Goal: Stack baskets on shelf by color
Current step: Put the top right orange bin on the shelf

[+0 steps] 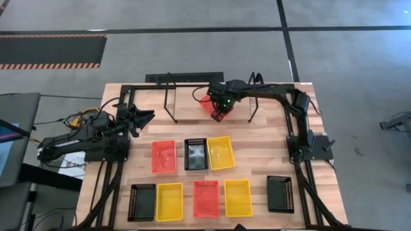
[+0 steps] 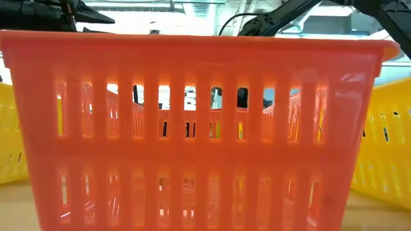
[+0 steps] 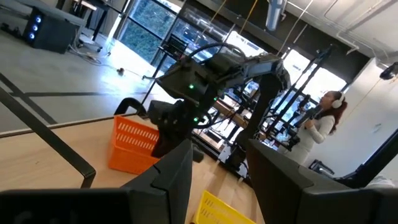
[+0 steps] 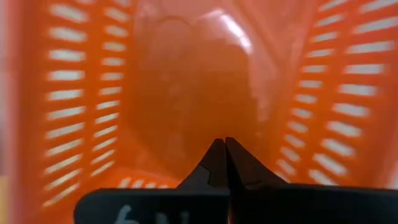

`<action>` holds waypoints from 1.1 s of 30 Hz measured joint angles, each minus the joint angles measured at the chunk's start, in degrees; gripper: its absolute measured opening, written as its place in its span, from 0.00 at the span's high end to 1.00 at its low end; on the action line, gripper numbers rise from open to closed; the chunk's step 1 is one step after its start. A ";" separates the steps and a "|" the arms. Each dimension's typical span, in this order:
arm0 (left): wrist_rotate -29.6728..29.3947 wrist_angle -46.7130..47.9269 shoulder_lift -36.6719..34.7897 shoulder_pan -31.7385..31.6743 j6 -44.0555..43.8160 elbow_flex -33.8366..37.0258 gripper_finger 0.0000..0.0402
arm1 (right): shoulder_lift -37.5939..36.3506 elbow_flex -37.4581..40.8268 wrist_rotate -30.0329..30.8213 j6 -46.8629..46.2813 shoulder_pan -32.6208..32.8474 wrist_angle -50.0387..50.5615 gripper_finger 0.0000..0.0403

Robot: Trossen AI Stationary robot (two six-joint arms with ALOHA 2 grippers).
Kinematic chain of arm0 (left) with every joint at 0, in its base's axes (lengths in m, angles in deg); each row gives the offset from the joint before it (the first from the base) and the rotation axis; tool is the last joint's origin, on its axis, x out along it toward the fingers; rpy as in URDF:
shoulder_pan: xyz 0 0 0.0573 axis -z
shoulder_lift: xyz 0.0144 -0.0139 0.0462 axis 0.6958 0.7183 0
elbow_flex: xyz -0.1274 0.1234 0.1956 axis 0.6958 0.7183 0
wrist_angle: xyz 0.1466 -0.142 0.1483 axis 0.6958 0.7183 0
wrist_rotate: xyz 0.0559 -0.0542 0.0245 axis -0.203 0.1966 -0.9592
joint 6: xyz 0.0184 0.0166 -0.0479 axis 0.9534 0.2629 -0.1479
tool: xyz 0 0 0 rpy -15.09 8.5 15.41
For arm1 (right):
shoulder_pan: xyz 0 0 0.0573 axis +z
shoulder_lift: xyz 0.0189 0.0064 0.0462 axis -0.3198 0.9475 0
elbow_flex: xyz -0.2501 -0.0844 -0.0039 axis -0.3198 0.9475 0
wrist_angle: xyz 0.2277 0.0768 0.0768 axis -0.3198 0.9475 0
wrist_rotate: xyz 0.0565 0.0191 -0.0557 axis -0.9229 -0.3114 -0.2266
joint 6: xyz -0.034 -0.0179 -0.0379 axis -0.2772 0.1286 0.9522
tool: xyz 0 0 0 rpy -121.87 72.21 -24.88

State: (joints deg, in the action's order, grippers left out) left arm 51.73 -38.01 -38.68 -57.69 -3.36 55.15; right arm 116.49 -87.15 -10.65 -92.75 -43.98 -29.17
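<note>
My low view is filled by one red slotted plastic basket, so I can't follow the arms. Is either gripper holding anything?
Observer: No. The right gripper is shut and empty, its fingers inside a second red slotted plastic basket, sitting askew at the black wire shelf near the back of the wooden table.
Operator: And the left one?
Observer: The left gripper is open and holds nothing, over the table's left side.
Operator: Which basket blocks my camera?
Observer: The front-row red basket, sitting between two yellow slotted plastic baskets.
</note>
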 joint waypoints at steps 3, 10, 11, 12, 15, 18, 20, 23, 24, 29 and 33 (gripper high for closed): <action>0.00 0.03 0.00 -0.01 -0.03 0.00 0.65 | -0.10 0.00 2.54 -0.39 -0.86 -0.09 1.00; 0.02 0.09 -0.01 0.00 -0.03 0.01 0.65 | -0.51 -0.02 3.66 -1.05 -3.82 2.96 1.00; 0.02 0.09 0.00 0.01 -0.03 0.00 0.65 | -0.52 -0.02 3.74 -1.09 -4.11 3.92 1.00; 0.02 0.10 -0.02 0.00 -0.03 0.01 0.65 | -0.50 -0.02 3.79 -1.07 -4.29 4.78 1.00; 0.02 0.11 -0.01 0.01 -0.03 0.01 0.65 | -0.51 -0.02 4.32 -1.04 -4.38 7.34 1.00; 0.02 0.13 0.00 0.01 -0.03 0.00 0.65 | -0.51 -0.02 5.01 -0.67 -4.34 9.64 1.00; 0.02 0.38 -0.01 -0.01 -0.03 -0.01 0.65 | -0.52 -0.02 5.01 -1.58 -3.92 10.83 1.00; 0.04 0.52 0.00 0.01 -0.03 0.01 0.65 | -1.09 0.00 5.22 -1.86 -2.69 11.85 1.00; 0.04 0.52 -0.01 -0.01 -0.03 0.01 0.65 | -1.64 0.00 5.78 -1.67 -2.14 11.58 1.00; 0.04 0.98 -0.02 0.01 -0.03 0.01 0.65 | -5.45 -2.66 10.17 -1.63 0.08 10.85 1.00; 0.04 1.44 0.00 0.00 -0.03 -0.01 0.65 | -9.45 -6.87 8.03 -0.04 1.39 7.90 1.00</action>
State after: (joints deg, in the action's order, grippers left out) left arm 51.77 -36.57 -38.68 -57.69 -3.39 55.14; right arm 107.03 -94.02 -2.63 -92.79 -42.59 -21.26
